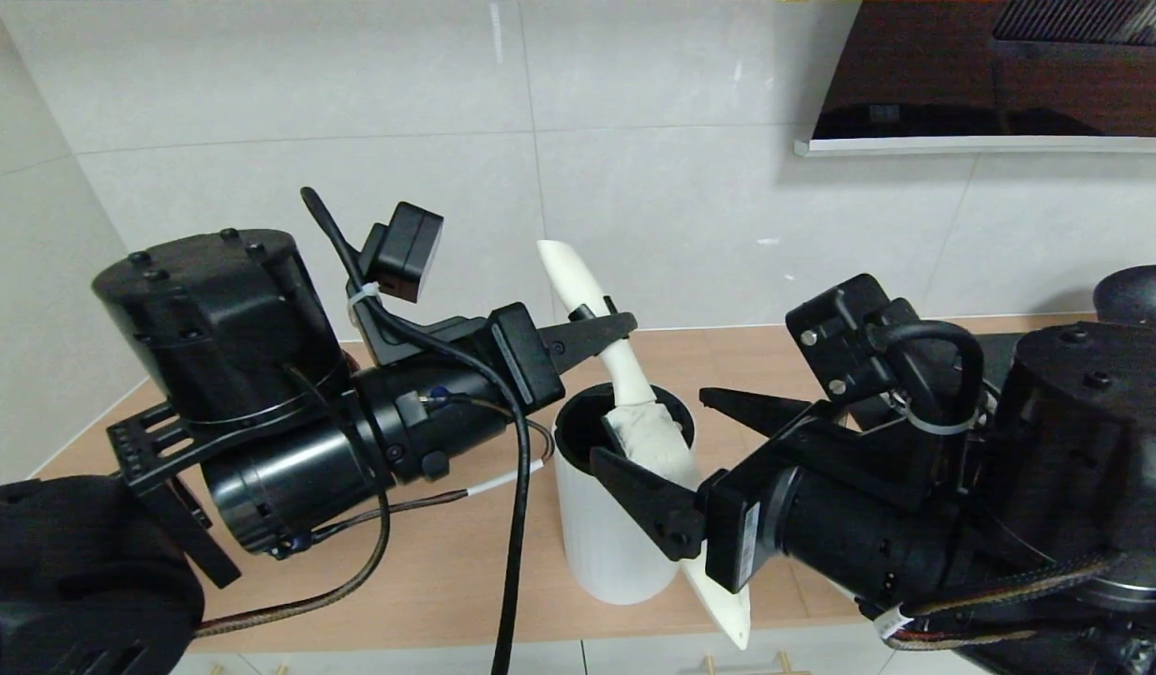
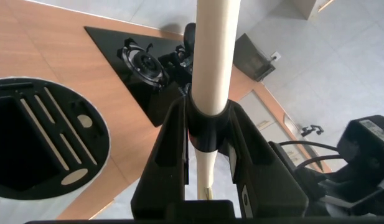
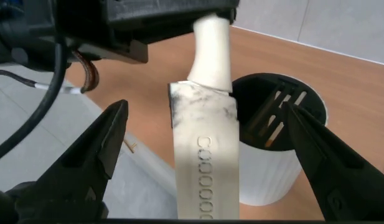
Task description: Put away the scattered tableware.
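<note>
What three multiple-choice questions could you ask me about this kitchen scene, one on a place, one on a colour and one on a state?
1. Where does the white holder stand?
A. on the wooden counter
B. on the stove
C. on the floor

2. What colour is the knife?
A. black
B. white
C. red

3. The fingers of the right gripper are:
A. shut on the knife
B. shut on nothing
C. open

Answers:
1. A, the holder's base rests on the counter between the two arms.
2. B, the knife held by its handle in the left gripper is white from end to end.
3. C, the fingers are spread on either side of the blade.
</note>
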